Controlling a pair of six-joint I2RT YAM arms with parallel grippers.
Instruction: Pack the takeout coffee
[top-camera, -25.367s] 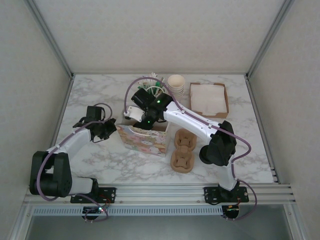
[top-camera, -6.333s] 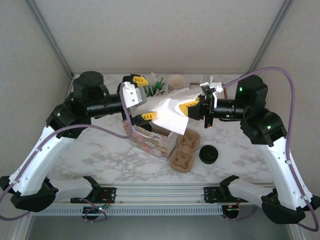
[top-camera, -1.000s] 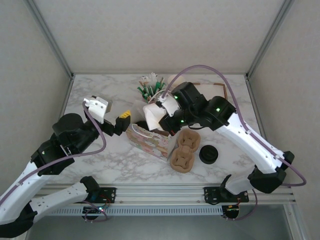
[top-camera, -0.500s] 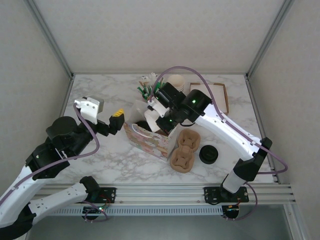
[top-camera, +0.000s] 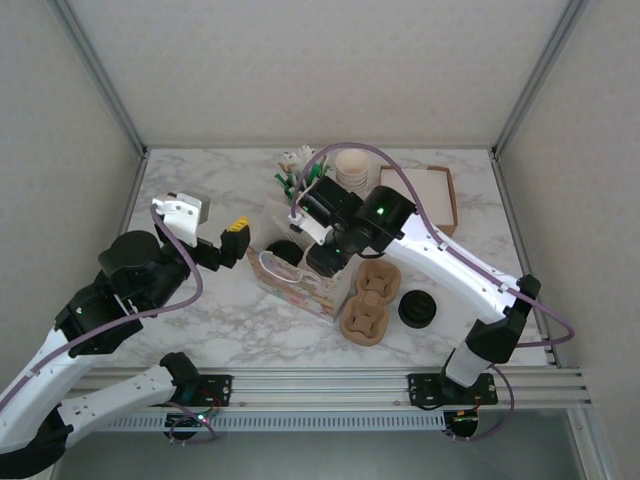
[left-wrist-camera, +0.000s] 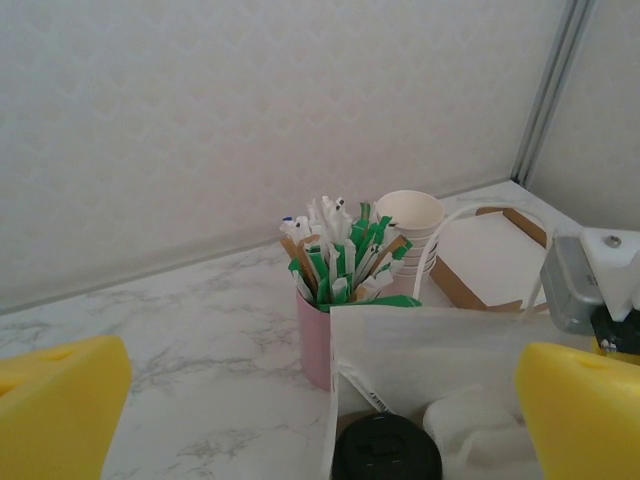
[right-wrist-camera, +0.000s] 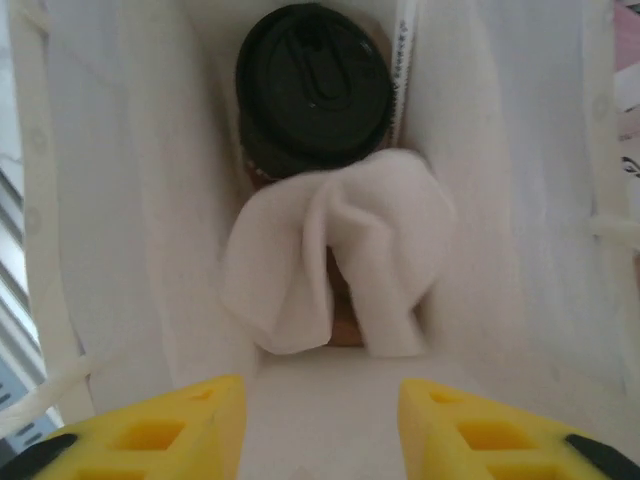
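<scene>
Marble-patterned table (top-camera: 200, 180) inside a pale-walled enclosure carries everything, and at its middle stands the bag (top-camera: 300, 290) we are packing. We see the coffee (top-camera: 285, 252) already inside, upright at the bag's left end with its black lid (right-wrist-camera: 313, 85) facing up, which is how we would want a filled cup to travel. A crumpled white napkin (right-wrist-camera: 335, 270) lies in the bag right against the cup, touching the lid's near edge; we judge it sits there as a packed extra and a bit of padding. Our right arm (top-camera: 400, 225) reaches over the bag so its wrist looks straight down the opening, and its jaws are parted above the napkin with nothing between the yellow fingers (right-wrist-camera: 150, 435), so the napkin lies free. Our left arm (top-camera: 130, 275) stays well to the left of the bag, jaws spread wide and empty, yellow fingers (left-wrist-camera: 55, 400) at either edge of its view, probably held back to leave the right arm room. Behind the bag stand a pink cup of sticks (left-wrist-camera: 320, 330), stacked cream cups (left-wrist-camera: 408, 225) and a cardboard tray (top-camera: 425, 195); pulp carriers (top-camera: 365, 300) and a low black round item (top-camera: 417, 308) lie to the bag's right. With cup and napkin in, we judge the packing near done.
</scene>
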